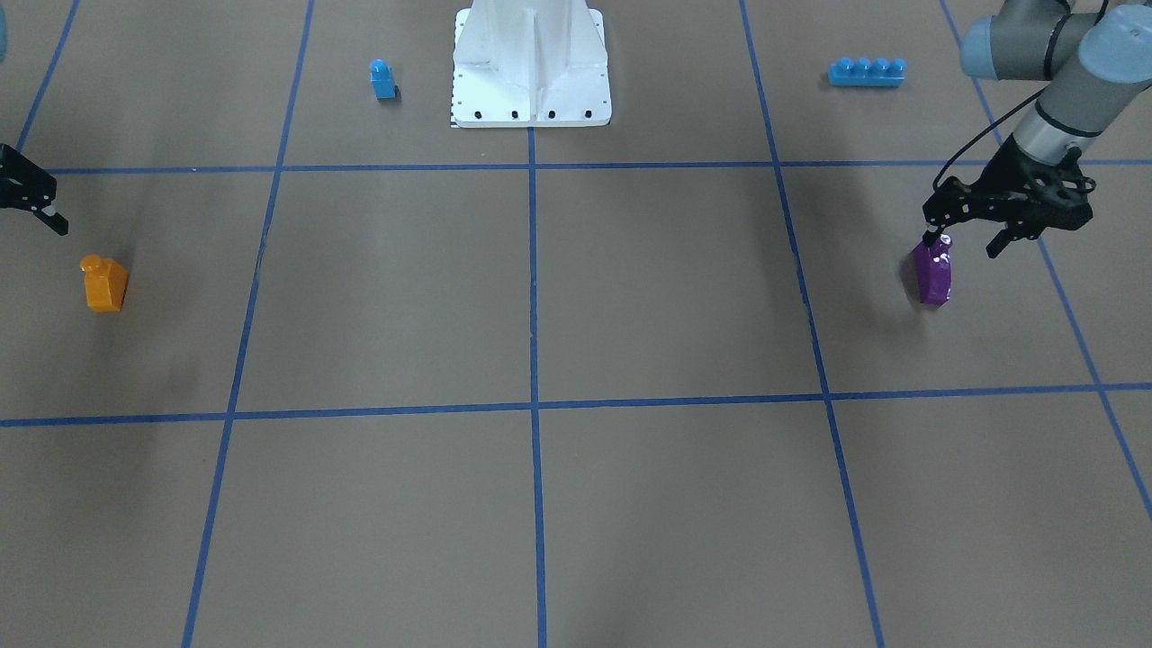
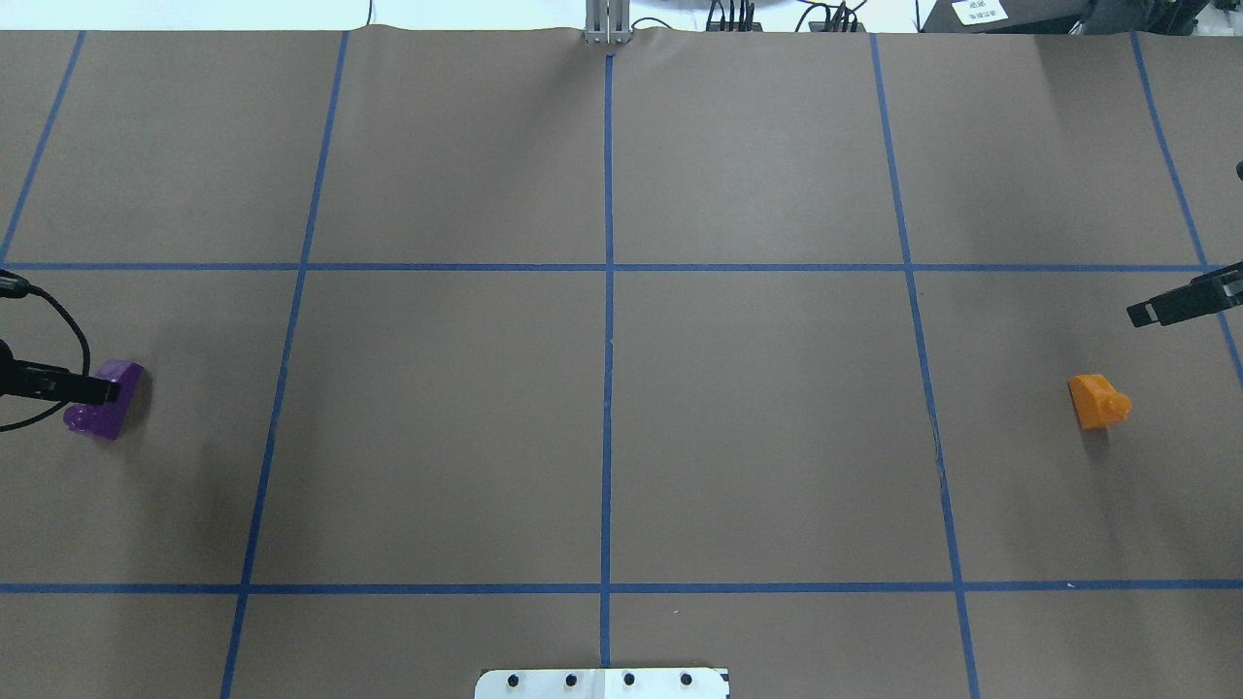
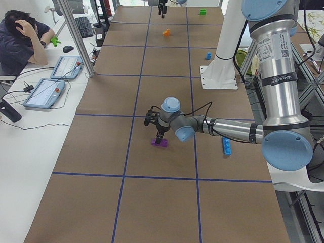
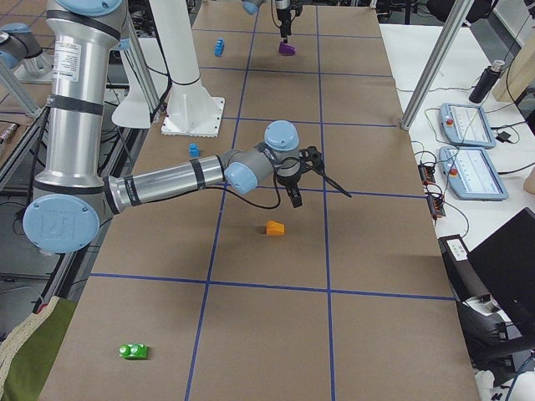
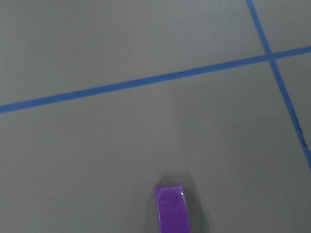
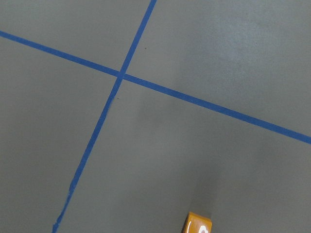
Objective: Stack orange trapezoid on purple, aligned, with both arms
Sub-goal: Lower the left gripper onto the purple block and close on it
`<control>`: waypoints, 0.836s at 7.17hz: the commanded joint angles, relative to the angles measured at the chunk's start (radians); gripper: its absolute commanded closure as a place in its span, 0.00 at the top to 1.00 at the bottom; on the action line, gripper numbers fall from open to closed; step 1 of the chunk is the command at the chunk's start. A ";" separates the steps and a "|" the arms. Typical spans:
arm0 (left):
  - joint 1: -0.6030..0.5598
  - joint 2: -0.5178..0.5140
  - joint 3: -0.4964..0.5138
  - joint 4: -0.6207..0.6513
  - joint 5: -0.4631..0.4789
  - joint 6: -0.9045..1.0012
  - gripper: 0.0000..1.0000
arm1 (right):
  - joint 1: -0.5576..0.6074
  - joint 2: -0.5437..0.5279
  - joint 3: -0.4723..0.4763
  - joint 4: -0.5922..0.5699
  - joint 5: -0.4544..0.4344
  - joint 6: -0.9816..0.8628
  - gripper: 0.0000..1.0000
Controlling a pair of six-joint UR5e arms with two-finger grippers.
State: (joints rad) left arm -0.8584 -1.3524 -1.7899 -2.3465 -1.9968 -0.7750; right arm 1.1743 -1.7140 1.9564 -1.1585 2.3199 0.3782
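The orange trapezoid [image 1: 105,284] sits on the brown table at the robot's right, also in the overhead view [image 2: 1097,400] and at the bottom edge of the right wrist view [image 6: 198,224]. My right gripper [image 1: 36,202] hangs open just beside it, apart from it, half out of frame. The purple block [image 1: 933,274] lies at the robot's left, also in the overhead view [image 2: 105,413] and the left wrist view [image 5: 171,208]. My left gripper [image 1: 965,243] is open right above it, one fingertip [image 2: 87,388] at its top.
A small blue single-stud block [image 1: 382,79] and a long blue four-stud brick [image 1: 867,71] lie either side of the white robot base [image 1: 531,67]. A green block [image 4: 134,351] lies at the right end. An operator [image 3: 20,40] sits beside the table.
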 commanded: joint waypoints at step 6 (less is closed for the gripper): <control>0.071 -0.002 0.046 0.000 0.036 -0.004 0.62 | -0.001 -0.001 -0.001 0.005 -0.002 0.001 1.00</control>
State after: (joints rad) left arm -0.7889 -1.3540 -1.7494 -2.3470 -1.9606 -0.7795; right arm 1.1728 -1.7150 1.9553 -1.1536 2.3179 0.3789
